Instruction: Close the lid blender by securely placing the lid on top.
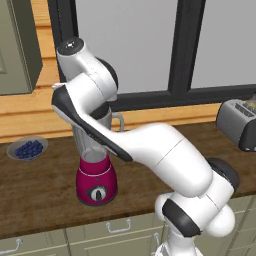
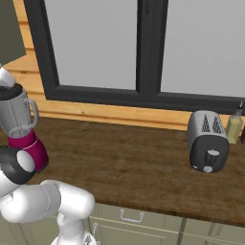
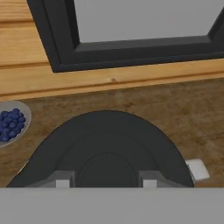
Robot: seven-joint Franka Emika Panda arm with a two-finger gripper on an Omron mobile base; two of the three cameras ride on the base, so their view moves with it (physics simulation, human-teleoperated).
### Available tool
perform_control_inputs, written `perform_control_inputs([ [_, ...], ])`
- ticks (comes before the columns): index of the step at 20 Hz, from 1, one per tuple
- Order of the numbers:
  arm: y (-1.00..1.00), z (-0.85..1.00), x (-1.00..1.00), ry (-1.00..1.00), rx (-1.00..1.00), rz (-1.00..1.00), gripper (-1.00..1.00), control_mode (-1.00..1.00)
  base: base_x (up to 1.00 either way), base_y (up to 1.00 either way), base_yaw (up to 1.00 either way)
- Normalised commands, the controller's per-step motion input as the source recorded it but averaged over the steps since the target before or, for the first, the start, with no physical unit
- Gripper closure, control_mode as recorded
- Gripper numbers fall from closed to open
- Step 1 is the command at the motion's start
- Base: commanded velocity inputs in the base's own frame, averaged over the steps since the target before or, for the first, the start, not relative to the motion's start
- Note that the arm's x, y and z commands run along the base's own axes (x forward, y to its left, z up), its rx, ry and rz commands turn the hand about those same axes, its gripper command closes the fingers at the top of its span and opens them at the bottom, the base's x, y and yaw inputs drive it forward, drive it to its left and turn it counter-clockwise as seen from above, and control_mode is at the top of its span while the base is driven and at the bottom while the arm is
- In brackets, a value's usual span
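Lid [image 3: 105, 144] right under the gripper [image 3: 105, 180], dark and round, sitting at the top of the blender [image 1: 96, 175] on the counter [image 2: 143, 158]; from the right base view looks already on the jar rim. Fingertips [image 3: 61, 179] spread to either side of the raised centre knob, apparently not clamped on it, though cannot tell for sure. Best to press straight down, evenly, keeping centred over the knob so the lid seats flat and not cocked toward the jar handle; then lift off vertically without dragging it. Jar looks empty as far as can be judged through the clear grey wall. Bowl [image 1: 14, 145] left of the blender, well apart, holding blueberries [image 1: 28, 148]. Toaster [image 2: 207, 141] far along the counter, out of the way.
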Motion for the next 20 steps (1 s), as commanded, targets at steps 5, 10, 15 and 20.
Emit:
perform_control_inputs([
  [5,0.00,-0.04,-0.15,0.00,0.00,0.00,-1.00,-1.00,0.00,0.00,0.00],
  [10,0.00,0.00,-0.06,-0.01,0.00,0.00,-1.00,-1.00,0.00,0.00,0.00],
  [15,-0.05,0.01,-0.22,-0.02,0.00,0.00,-1.00,-1.00,0.00,0.00,0.00],
  [20,-0.93,-0.01,-1.00,-0.23,0.18,0.00,-1.00,-1.00,0.00,0.00,0.00],
])
